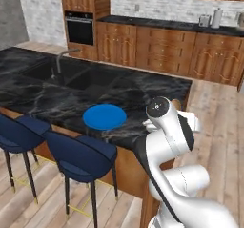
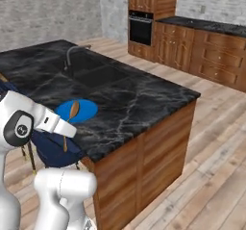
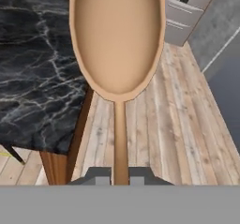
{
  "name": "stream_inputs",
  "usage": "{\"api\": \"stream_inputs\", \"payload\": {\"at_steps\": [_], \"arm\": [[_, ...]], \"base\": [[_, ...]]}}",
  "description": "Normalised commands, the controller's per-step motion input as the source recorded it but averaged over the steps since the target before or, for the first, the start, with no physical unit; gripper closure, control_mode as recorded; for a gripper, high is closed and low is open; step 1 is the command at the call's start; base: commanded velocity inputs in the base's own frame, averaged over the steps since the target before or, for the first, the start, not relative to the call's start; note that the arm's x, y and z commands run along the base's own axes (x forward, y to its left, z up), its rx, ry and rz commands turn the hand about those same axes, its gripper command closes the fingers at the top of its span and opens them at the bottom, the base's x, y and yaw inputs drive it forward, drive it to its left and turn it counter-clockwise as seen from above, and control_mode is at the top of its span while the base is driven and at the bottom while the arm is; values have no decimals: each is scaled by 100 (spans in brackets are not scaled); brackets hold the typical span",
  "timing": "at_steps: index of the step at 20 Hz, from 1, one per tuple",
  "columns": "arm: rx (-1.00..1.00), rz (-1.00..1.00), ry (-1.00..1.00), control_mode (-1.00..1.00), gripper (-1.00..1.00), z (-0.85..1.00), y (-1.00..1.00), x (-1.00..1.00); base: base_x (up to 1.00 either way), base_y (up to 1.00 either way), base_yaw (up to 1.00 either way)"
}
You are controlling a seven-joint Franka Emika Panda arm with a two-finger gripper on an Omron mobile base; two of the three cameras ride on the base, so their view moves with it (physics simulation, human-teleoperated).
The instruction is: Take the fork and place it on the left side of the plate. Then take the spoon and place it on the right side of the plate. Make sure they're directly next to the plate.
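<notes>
My gripper is shut on the thin handle of a light wooden spoon. In the hand view its large oval bowl stands over the island's edge and the wooden floor. From the right base view the spoon hangs in front of the blue plate, bowl up and handle running down past the counter edge. The round blue plate lies flat near the front edge of the black marble island. The fork is out of view.
A sink with a faucet is set into the island behind the plate. Two blue stools stand at the island's front side. Wooden cabinets and an oven line the back wall.
</notes>
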Motion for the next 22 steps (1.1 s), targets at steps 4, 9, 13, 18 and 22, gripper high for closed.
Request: {"api": "stream_inputs", "payload": {"at_steps": [4,9,13,18,22], "arm": [[0,0,0,100,100,0,0,0],[0,0,0,100,100,0,0,0],[0,0,0,100,100,0,0,0],[0,0,0,100,100,0,0,0],[0,0,0,100,100,0,0,0]], "base": [[3,60,-46],[11,54,-41],[2,47,-36],[0,37,-35],[0,32,-38]]}}
